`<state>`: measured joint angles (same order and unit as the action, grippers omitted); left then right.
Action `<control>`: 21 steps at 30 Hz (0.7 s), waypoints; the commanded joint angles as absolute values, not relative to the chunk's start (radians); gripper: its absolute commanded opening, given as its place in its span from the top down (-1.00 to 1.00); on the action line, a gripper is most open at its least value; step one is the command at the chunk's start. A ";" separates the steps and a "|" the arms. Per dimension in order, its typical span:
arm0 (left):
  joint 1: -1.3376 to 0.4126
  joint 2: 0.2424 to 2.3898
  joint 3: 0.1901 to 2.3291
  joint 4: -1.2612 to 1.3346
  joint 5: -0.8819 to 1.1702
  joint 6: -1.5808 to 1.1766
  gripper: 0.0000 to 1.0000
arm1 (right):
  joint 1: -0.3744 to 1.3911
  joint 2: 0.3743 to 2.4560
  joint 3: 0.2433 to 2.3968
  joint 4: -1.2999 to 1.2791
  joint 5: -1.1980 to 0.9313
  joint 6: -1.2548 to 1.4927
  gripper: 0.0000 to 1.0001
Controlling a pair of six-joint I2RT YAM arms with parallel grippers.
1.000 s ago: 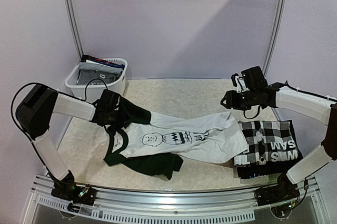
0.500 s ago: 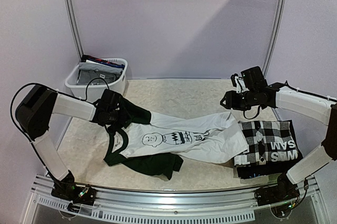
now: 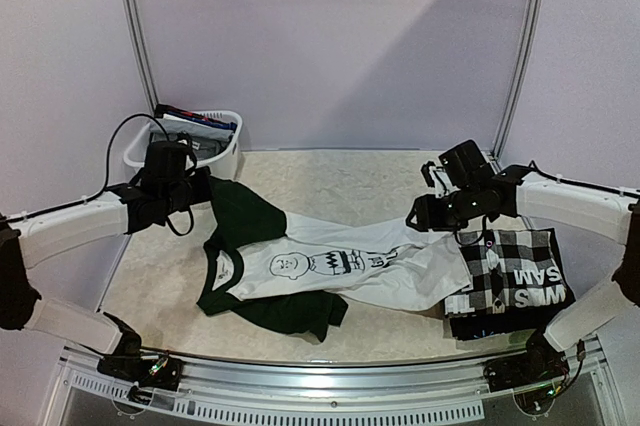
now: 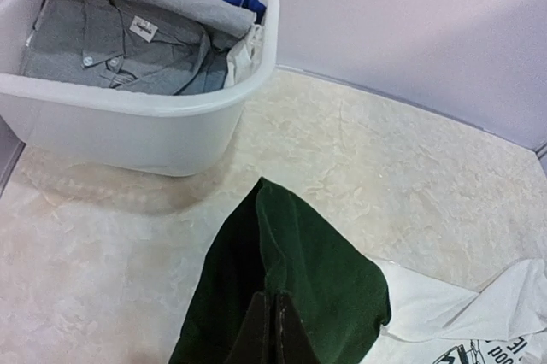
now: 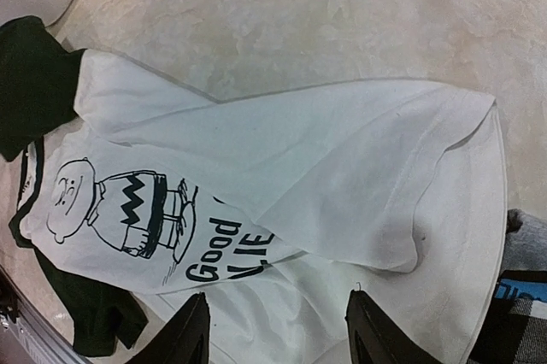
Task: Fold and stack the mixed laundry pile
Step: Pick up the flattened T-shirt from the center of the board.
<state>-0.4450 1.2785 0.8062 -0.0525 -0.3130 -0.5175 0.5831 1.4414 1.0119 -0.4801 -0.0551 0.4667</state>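
Observation:
A white T-shirt with a cartoon print and dark green sleeves point(image 3: 330, 266) lies spread across the middle of the table. My left gripper point(image 3: 203, 189) is shut on its far-left green sleeve point(image 4: 308, 270), with the fingertips point(image 4: 278, 330) pinching a fold of the cloth. Over the shirt's right end hovers my right gripper point(image 3: 413, 218), open, its fingers point(image 5: 192, 334) straddling white cloth point(image 5: 299, 167) without holding it. At the right, a black-and-white checkered shirt point(image 3: 510, 258) with white letters lies folded on a black piece.
A white plastic basket point(image 3: 225, 158) stands at the back left, holding a grey shirt point(image 4: 111, 39) and other garments. In the left wrist view the basket's wall point(image 4: 128, 125) is just beyond the held sleeve. Curtain walls close in the table.
The left gripper has shut on the green sleeve and drawn it up and left toward the basket, spreading it. The right gripper has shifted slightly left and lower over the white shirt.

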 commanded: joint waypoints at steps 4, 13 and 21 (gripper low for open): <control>-0.459 1.142 0.775 -0.175 -0.420 -0.468 1.00 | 0.608 1.547 1.001 -0.505 -0.061 0.491 -0.11; -0.458 1.181 0.761 -0.161 -0.414 -0.452 1.00 | 0.624 1.683 1.074 -0.582 -0.034 0.413 -0.13; -0.458 1.201 0.755 -0.143 -0.403 -0.453 1.00 | 0.623 1.707 1.079 -0.531 0.031 0.436 -0.09</control>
